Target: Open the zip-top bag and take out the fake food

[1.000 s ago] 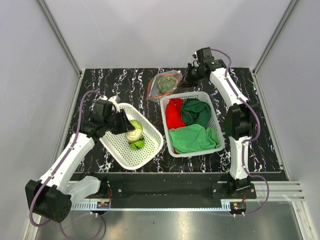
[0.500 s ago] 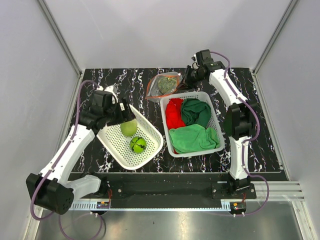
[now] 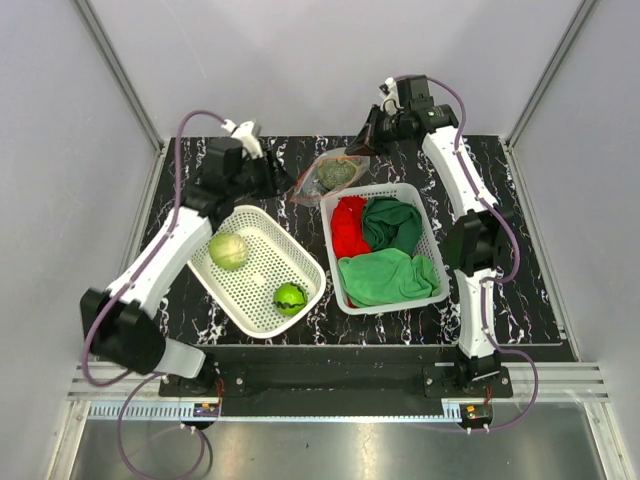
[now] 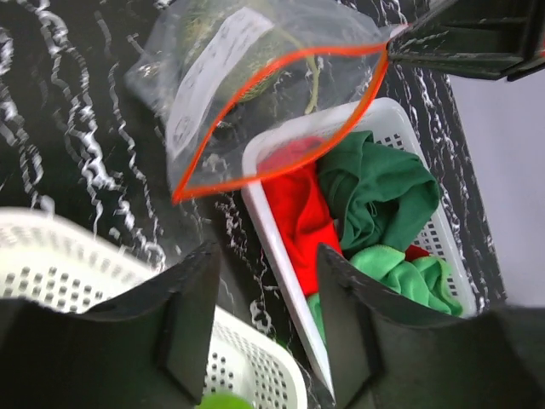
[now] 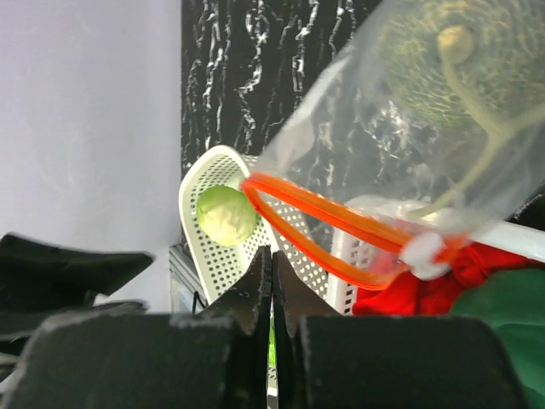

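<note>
Zip-top bag [image 4: 223, 102] hangs by 1 corner from the pinched-shut right gripper [image 3: 362, 140] near the worktop's [image 3: 530, 260] far edge, mouth gaping, 1 round netted piece [image 5: 451, 64] inside. Left gripper [image 4: 266, 260] faces the mouth, half-spread and empty. A careless reach could tug the thin film free.

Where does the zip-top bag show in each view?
Top external: zip-top bag at back centre.
Left wrist: upper centre, mouth gaping.
Right wrist: upper right.
Shared landmark: red cloth, just beside the bag in all three.
</note>
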Action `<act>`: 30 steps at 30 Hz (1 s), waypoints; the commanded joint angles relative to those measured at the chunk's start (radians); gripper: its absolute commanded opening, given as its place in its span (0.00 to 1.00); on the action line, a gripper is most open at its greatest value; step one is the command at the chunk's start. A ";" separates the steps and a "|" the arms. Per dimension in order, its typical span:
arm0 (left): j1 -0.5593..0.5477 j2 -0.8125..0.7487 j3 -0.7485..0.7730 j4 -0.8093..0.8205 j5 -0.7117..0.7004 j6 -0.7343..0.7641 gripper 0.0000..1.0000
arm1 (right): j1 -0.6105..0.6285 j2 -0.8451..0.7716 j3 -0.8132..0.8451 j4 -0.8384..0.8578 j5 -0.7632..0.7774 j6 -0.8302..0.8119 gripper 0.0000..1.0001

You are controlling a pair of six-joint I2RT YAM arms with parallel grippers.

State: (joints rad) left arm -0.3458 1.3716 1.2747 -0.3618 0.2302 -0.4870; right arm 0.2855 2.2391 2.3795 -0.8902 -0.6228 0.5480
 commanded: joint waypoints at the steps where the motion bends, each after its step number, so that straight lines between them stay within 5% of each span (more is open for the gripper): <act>1: -0.027 0.130 0.121 0.144 0.035 0.094 0.47 | 0.004 0.059 0.116 -0.056 -0.081 -0.003 0.00; 5: -0.033 0.247 0.221 0.169 0.076 0.094 0.42 | 0.004 0.062 0.176 -0.197 0.056 -0.003 0.00; 10: -0.082 0.303 0.282 0.176 0.112 0.131 0.53 | 0.006 -0.105 -0.057 -0.181 0.157 0.032 0.00; 17: -0.102 0.346 0.256 0.230 0.153 0.084 0.51 | 0.006 -0.254 -0.350 -0.023 0.186 0.052 0.31; 18: -0.104 0.346 0.255 0.231 0.152 0.080 0.51 | 0.006 -0.262 -0.394 0.000 0.187 0.055 0.46; 19: -0.108 0.348 0.250 0.238 0.155 0.080 0.51 | 0.006 -0.266 -0.407 0.016 0.173 0.062 0.50; 25: -0.114 0.353 0.239 0.239 0.144 0.080 0.51 | 0.030 -0.194 -0.358 0.083 0.178 0.069 0.71; 30: -0.114 0.376 0.255 0.219 0.150 0.097 0.46 | 0.043 -0.112 -0.292 0.122 0.231 0.102 0.75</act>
State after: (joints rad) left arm -0.4549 1.7325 1.5059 -0.1852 0.3622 -0.4007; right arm 0.3069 2.0624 2.0178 -0.8436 -0.4511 0.6235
